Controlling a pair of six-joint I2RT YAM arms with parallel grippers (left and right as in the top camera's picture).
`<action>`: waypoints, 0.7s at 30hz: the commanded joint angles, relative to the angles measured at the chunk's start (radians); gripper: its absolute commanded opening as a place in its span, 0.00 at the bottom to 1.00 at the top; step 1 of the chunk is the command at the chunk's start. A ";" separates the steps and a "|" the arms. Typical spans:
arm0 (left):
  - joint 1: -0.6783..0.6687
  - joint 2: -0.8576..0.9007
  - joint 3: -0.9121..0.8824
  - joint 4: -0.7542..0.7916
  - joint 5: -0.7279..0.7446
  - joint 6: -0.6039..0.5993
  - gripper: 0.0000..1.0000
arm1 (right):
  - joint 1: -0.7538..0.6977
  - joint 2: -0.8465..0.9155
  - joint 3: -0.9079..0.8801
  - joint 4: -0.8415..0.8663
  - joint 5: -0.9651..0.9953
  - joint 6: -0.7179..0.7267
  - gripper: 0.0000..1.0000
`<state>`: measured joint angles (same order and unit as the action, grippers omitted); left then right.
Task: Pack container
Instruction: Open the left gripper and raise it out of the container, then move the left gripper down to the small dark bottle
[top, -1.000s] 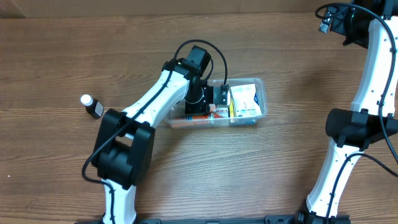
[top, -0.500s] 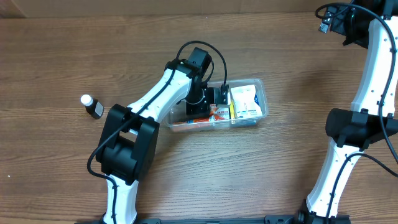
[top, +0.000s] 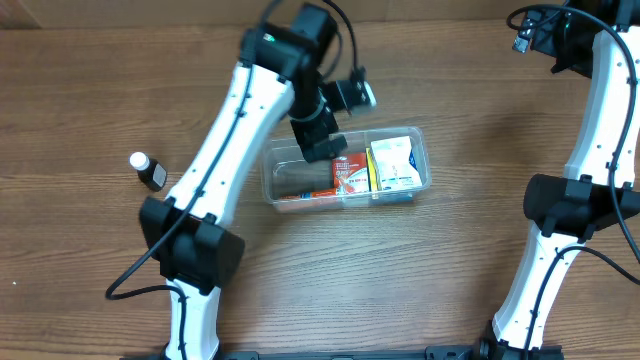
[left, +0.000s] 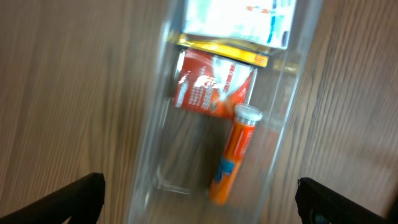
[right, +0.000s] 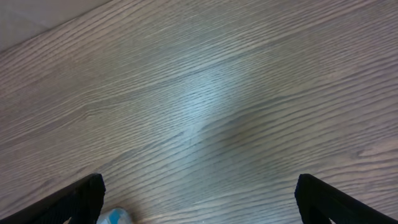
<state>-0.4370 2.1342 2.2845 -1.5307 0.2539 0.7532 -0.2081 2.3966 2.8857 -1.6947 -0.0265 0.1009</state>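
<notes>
The container (top: 285, 178) is a clear rectangular tub lying mid-table. Inside it are a white and blue box (top: 393, 163), a red box (top: 350, 172) and an orange tube (top: 310, 195) along the near wall. My left gripper (top: 322, 140) hovers open above the tub's left half and holds nothing. In the left wrist view the tub (left: 155, 137) lies below my left gripper (left: 199, 199), with the orange tube (left: 233, 152), the red box (left: 211, 87) and the white box (left: 239, 15) inside it. My right gripper (top: 540, 30) stands open at the far right over bare wood (right: 199, 93).
A small dark bottle with a white cap (top: 148, 170) stands on the table left of the tub, beside the left arm. A small bluish-white object (right: 115, 216) peeks in at the bottom edge of the right wrist view.
My left gripper was down inside the tub's left half with narrow jaws. It has opened wide and lifted up and back out of the tub. The right arm has not moved.
</notes>
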 joint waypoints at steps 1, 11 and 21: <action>0.146 -0.004 0.146 -0.106 -0.029 -0.213 1.00 | 0.001 -0.012 0.027 0.002 0.000 0.004 1.00; 0.631 -0.126 0.140 -0.159 -0.048 -0.447 1.00 | 0.001 -0.012 0.027 0.002 0.000 0.004 1.00; 0.811 -0.098 0.137 -0.140 0.140 -0.448 1.00 | 0.001 -0.012 0.027 0.002 0.000 0.004 1.00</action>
<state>0.3622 1.9980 2.4241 -1.6657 0.3313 0.3161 -0.2081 2.3966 2.8857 -1.6955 -0.0261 0.1009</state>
